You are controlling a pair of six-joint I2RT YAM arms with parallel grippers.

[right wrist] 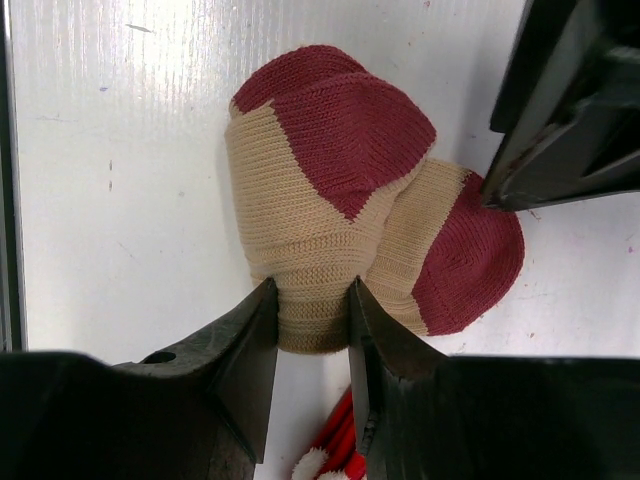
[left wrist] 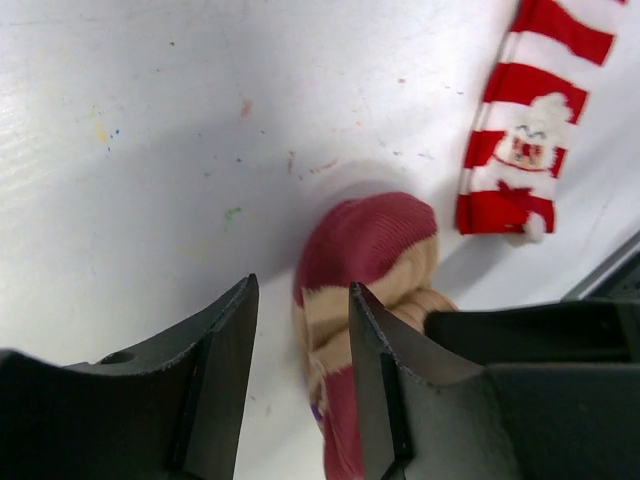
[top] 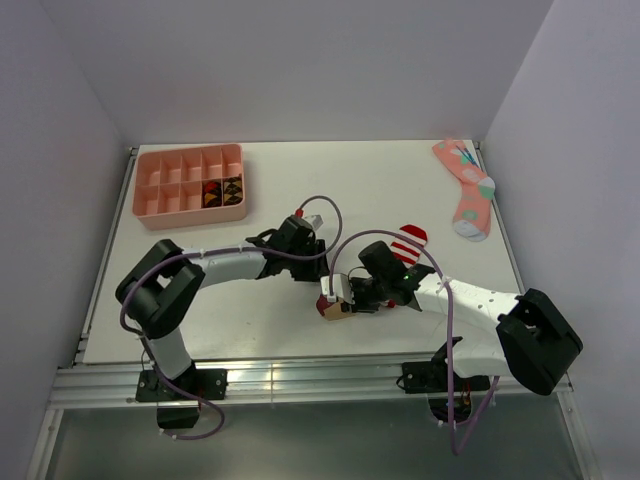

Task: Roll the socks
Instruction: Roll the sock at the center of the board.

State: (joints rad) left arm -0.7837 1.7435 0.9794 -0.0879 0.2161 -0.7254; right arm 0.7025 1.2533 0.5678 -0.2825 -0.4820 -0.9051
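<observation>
The tan sock [right wrist: 320, 170], with dark red toe and heel, lies bunched into a partial roll on the white table [top: 260, 320]. My right gripper [right wrist: 313, 290] is shut on its tan end, both fingers pressing the fabric. In the top view it holds the sock [top: 333, 308] near the table's front middle. My left gripper [left wrist: 300, 290] is open just above the table, and the tan sock [left wrist: 375, 245] shows beside and behind its right finger [left wrist: 375, 370]. The red-and-white striped sock [top: 408, 242] lies flat just beyond and also shows in the left wrist view [left wrist: 520, 130].
A pink sock with teal and grey pattern [top: 467, 190] lies at the back right corner. A pink divided tray [top: 190, 151] stands at the back left, with dark items in two compartments. The two arms are close together; the left gripper's body [right wrist: 570, 100] is right beside the tan sock.
</observation>
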